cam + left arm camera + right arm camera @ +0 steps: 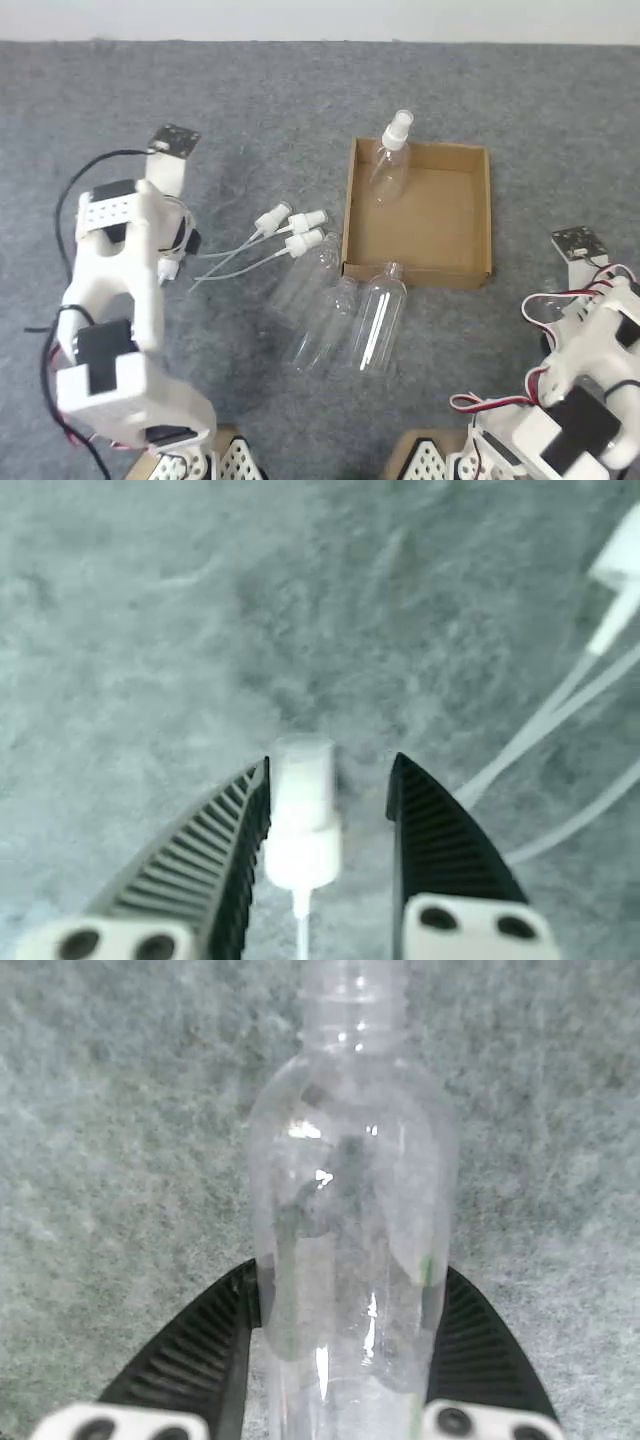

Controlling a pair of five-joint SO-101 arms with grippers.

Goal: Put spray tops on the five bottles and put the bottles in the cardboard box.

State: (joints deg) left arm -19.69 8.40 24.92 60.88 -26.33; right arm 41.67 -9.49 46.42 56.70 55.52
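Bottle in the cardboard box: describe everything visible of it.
The bottle is clear, plastic-looking and seemingly empty, with a white spray top fitted. It sits in the far left corner of the cardboard box, top end pointing away from the arms and showing past the far wall. Whether it lies or leans cannot be told. No gripper touches it.

Even soft light, glints on bottle [352, 1220]

Work surface: grey carpet-like mat [250, 100], short mottled pile, covering the high view from the left edge to the right and down to the bottom. A pale strip [320, 18] runs along the top edge of the frame; wall or bare surface, cannot tell. Lighting is even and diffuse, with soft shadows.
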